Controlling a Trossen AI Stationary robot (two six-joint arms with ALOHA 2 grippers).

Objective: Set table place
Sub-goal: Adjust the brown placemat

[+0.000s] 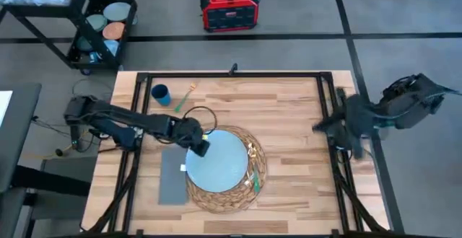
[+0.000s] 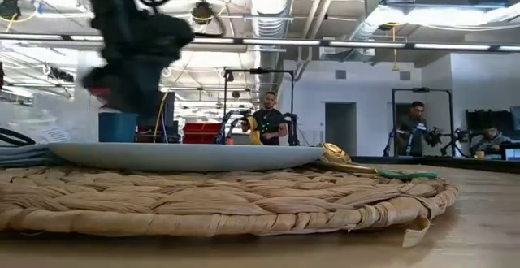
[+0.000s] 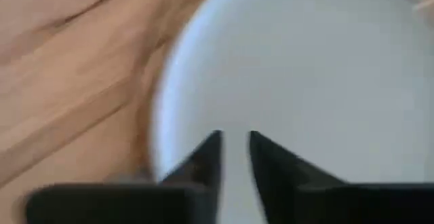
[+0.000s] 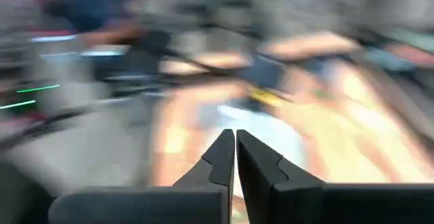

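A round woven mat (image 1: 229, 195) lies on the table (image 1: 289, 108), and a pale blue plate (image 1: 220, 164) rests flat on it (image 2: 187, 156). The grey napkin (image 1: 173, 179) lies flat beside the mat's left edge. A dark blue cup (image 1: 160, 94) stands at the far left, a green-handled piece of cutlery (image 1: 186, 97) next to it. More cutlery (image 1: 253, 167) lies on the mat's right side (image 2: 382, 170). My left gripper (image 3: 234, 142) hangs just above the plate's far-left part, open by a narrow gap. My right gripper (image 4: 235, 142) is shut, at the table's right edge (image 1: 339, 128).
A dark cable loop (image 1: 201, 112) sticks out from my left arm, above the table. Off the table stand a black cart (image 1: 101, 21) with dishes at the far left and a red box (image 1: 229, 9) on the floor. People (image 2: 266, 122) stand in the room behind.
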